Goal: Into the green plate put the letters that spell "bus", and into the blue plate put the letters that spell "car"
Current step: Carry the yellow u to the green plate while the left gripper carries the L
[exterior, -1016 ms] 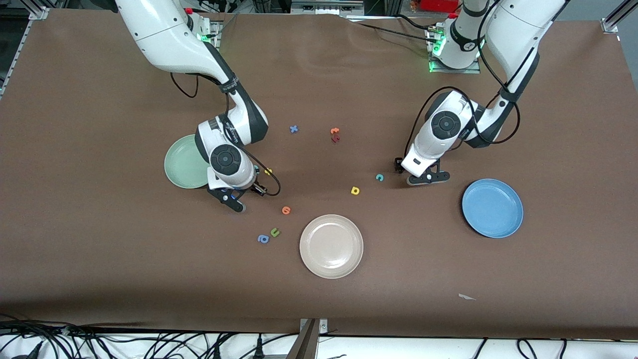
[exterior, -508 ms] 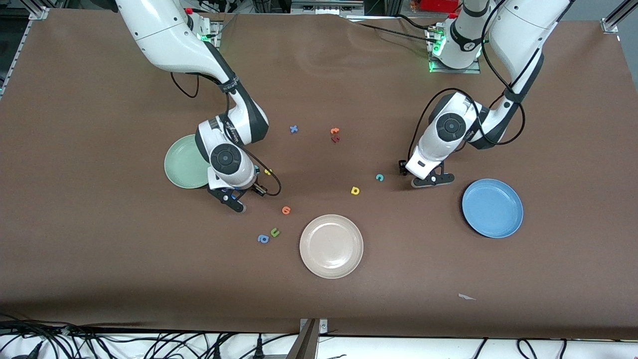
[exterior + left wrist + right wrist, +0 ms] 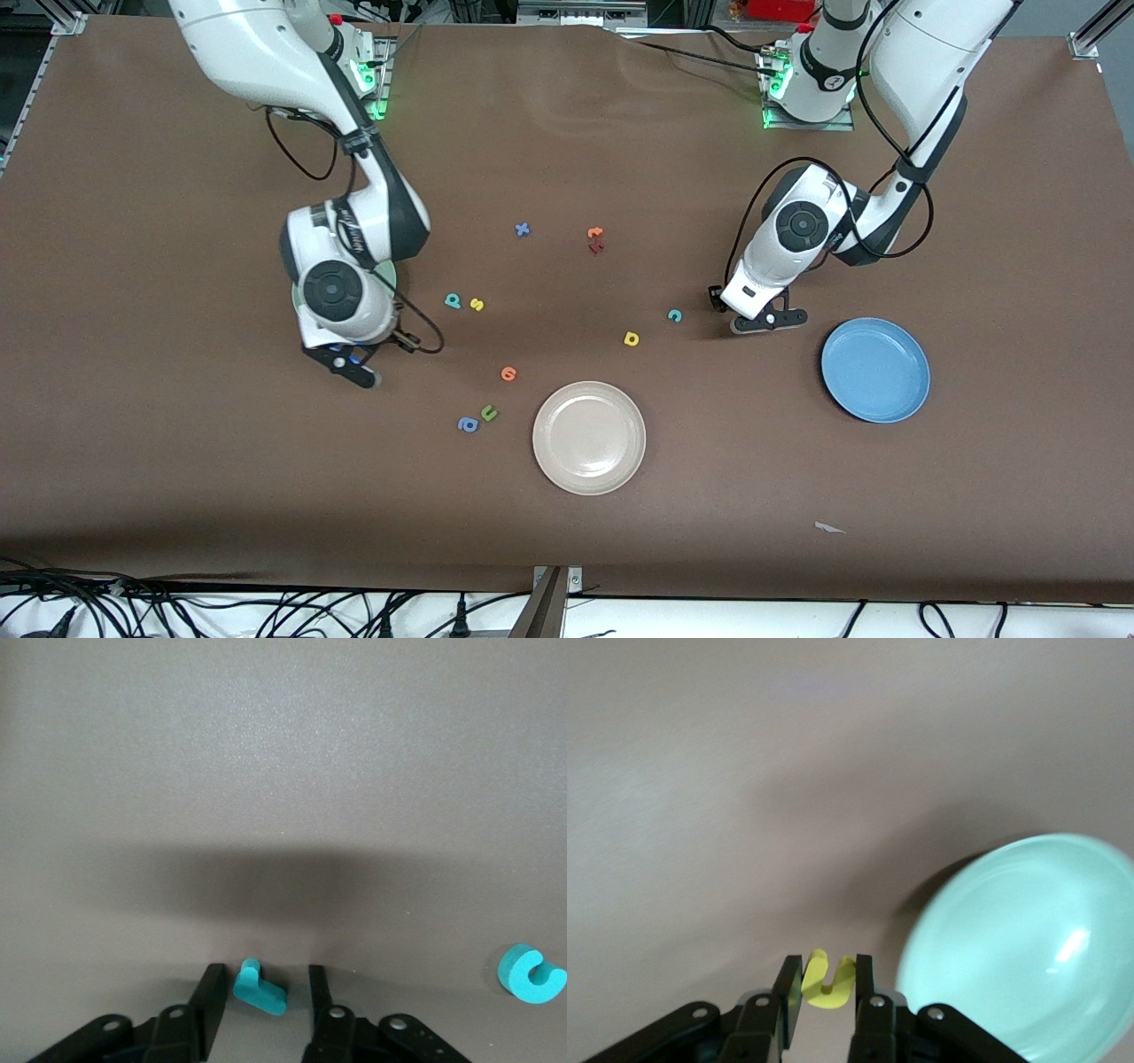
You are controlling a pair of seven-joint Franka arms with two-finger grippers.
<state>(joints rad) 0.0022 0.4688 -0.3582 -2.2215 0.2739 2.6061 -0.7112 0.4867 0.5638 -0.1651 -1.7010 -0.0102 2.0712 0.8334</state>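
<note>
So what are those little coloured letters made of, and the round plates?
The letters look like soft foam: the yellow u in the right gripper and the teal r between the left gripper's fingers are thick, matte and blunt-edged. The green plate shows a glossy highlight, and the blue plate has a smooth shallow rim, so probably plastic or glazed ceramic; I can't tell which.

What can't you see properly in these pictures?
- Front view: the right arm covers most of the green plate and all of the yellow u.
- Front view: the left hand hides the teal r.
- Front view: the red letter is too small to read.
</note>
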